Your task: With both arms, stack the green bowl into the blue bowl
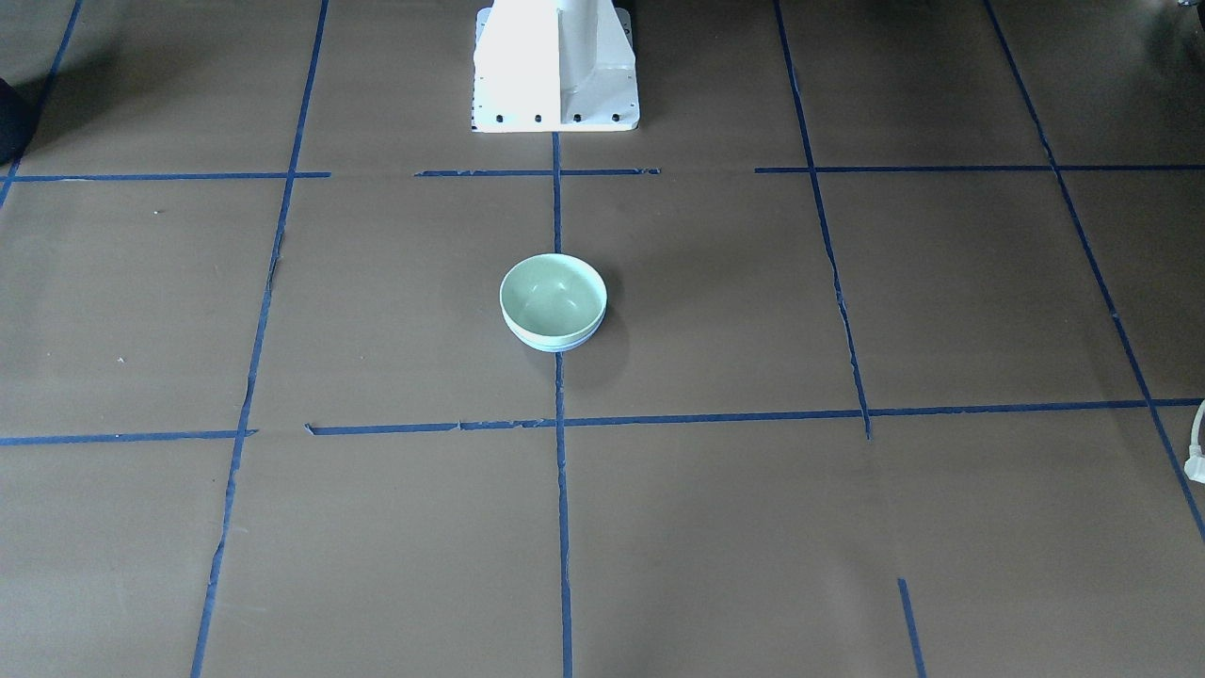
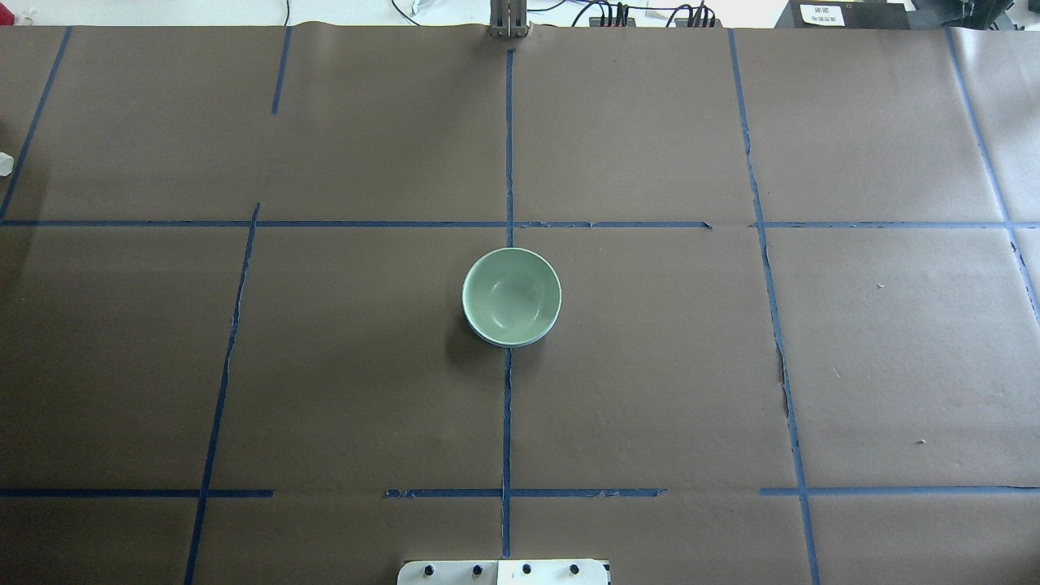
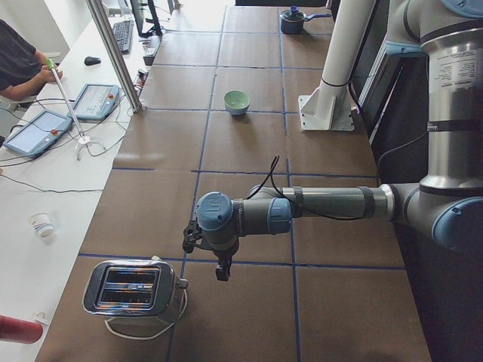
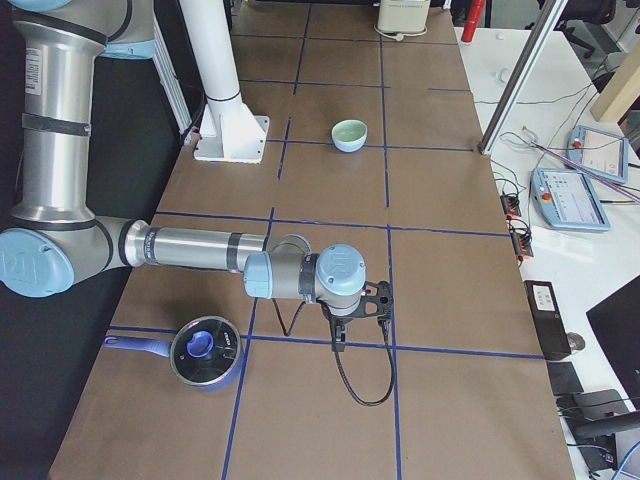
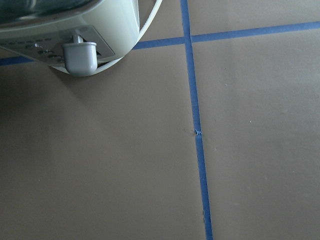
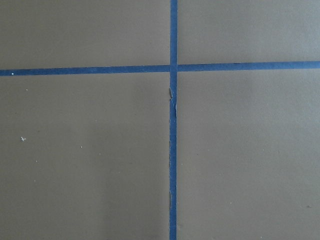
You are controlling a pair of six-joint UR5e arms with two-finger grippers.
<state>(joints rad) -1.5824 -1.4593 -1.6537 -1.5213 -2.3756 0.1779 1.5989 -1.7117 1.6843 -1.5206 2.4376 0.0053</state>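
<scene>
The pale mint-green bowl (image 1: 553, 296) sits nested inside the pale blue bowl (image 1: 555, 347) at the table's centre, on a blue tape line. Only a thin blue rim shows under the green bowl (image 2: 511, 294) in the overhead view, where the blue bowl (image 2: 509, 344) peeks out at the near side. No arm is near the stack. My left gripper (image 3: 223, 269) hangs over the table end by the toaster. My right gripper (image 4: 338, 342) hangs over the opposite end by the pot. Both are open. Neither wrist view shows fingers.
A chrome toaster (image 3: 132, 290) stands at my left end of the table and shows in the left wrist view (image 5: 75, 30). A lidded blue pot (image 4: 205, 352) stands at my right end. The white pedestal (image 1: 555, 66) stands behind the bowls. An operator (image 3: 19, 64) is beside the table.
</scene>
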